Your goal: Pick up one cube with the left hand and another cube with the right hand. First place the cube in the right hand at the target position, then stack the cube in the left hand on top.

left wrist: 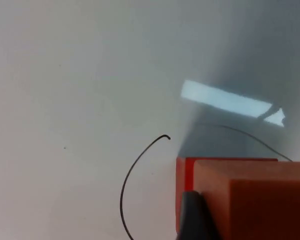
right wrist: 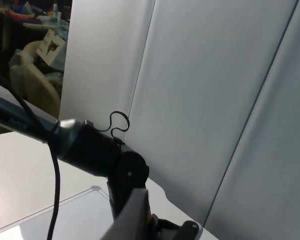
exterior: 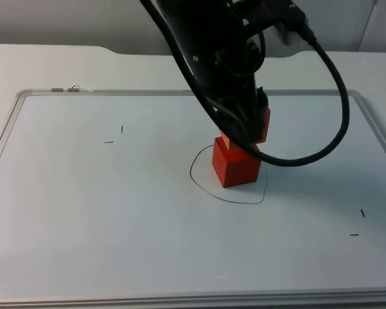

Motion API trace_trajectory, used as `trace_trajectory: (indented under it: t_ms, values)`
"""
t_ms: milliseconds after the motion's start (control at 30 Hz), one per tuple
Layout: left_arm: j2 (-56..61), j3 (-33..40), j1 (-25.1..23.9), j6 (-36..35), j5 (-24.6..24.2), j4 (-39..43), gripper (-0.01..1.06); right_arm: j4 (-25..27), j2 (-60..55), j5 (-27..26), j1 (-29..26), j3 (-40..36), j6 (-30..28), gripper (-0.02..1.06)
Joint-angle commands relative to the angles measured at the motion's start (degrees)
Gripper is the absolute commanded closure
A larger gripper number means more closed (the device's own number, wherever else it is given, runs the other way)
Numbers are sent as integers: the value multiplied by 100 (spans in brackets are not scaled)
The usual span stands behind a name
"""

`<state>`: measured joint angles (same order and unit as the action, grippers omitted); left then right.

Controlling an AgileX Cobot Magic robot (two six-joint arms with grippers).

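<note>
A red cube [exterior: 235, 166] stands on the table inside a hand-drawn outline [exterior: 199, 181]. My left gripper [exterior: 248, 132] reaches down over it from above, shut on an orange cube [exterior: 263, 122]. That cube sits at the red cube's top, shifted toward the far side; I cannot tell whether the two touch. In the left wrist view the orange cube [left wrist: 260, 200] is close up with a black fingertip [left wrist: 195, 220] against its side. An edge of the red cube [left wrist: 184, 185] and the outline [left wrist: 127, 185] lie below. The right arm waits drawn back, facing the partition wall.
A white board with a raised rim [exterior: 13, 116] covers the table. Small black tick marks lie at the left [exterior: 116, 135] and the right [exterior: 358, 222]. The left arm [right wrist: 95, 150] and its cable hang over the middle of the board.
</note>
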<state>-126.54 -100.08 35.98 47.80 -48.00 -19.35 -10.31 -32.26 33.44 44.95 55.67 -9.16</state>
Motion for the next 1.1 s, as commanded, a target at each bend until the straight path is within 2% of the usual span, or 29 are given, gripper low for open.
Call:
trace_trajectory:
  t_ms: [0,533,633,667,800,833,867,900,933,1067]
  values:
    - [-55,-48,60,-42,24,-21,105,-25,22,-69,18,-33,21,14]
    - [-171,-48,82,-42,138,1,103,-25,22,-57,18,-33,20,14]
    - [-171,-48,82,-132,138,1,89,-25,22,-57,18,-33,20,14]
    - [-171,-48,82,-132,138,1,89,-25,22,-57,18,-33,20,14]
    - [-171,-48,82,-230,138,24,57,-25,22,-57,18,-33,20,14]
    - [-171,-48,82,-230,138,24,57,-25,22,-57,18,-33,20,14]
    - [-171,-48,82,-230,138,24,51,-25,22,-57,18,-33,20,14]
    - [-171,-48,82,-301,138,24,38,-25,22,-57,18,-33,20,14]
    - [-171,-48,82,-343,138,24,31,-25,22,-57,18,-33,20,14]
    - [-171,-48,82,-342,128,24,21,-25,22,-57,18,-33,20,14]
